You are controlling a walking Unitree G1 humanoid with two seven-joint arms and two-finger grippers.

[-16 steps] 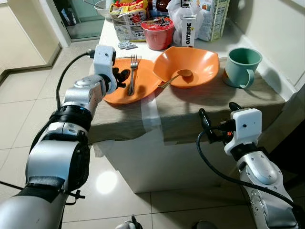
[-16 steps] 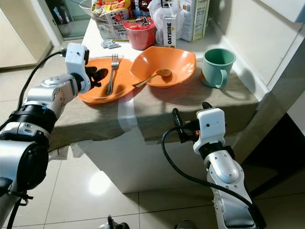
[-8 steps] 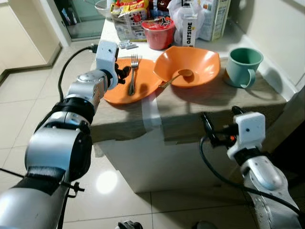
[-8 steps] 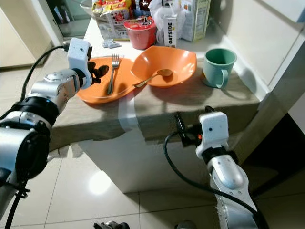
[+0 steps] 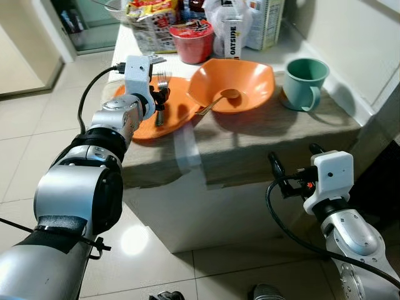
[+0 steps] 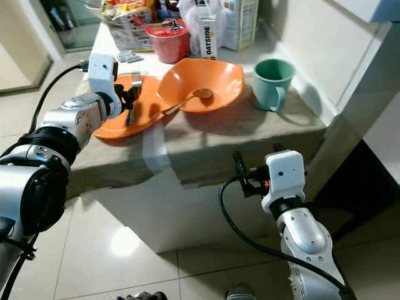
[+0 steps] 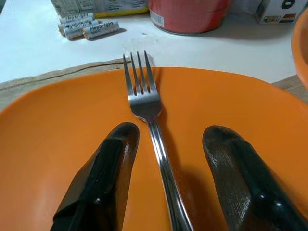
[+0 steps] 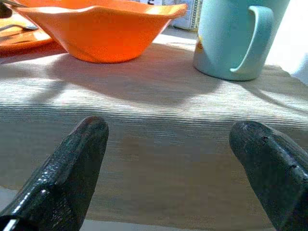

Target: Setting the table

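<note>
Since a second ago we see the left end effector (image 7: pixel 166 144) has moved farther in over the orange plate (image 5: pixel 178 112), and its two black fingers (image 7: pixel 103 173) now straddle the handle of the fork (image 7: pixel 149 108), one on each side, spread apart and not pinching it. The fork lies flat on the plate with its tines toward the back of the tabletop (image 5: pixel 250 140). Just beside the plate, to the robot's right, sits the orange bowl (image 5: pixel 240 75) with a spoon (image 5: pixel 219 100) resting in it, handle out over the rim toward the plate. The green mug (image 5: pixel 303 81) stands farther right on the beige cloth. We find the right end effector (image 5: pixel 294 169) low in front of the tabletop's edge, its fingers wide apart, holding nothing. A red cup (image 5: pixel 190 40) and cartons stand behind the dishes.
</note>
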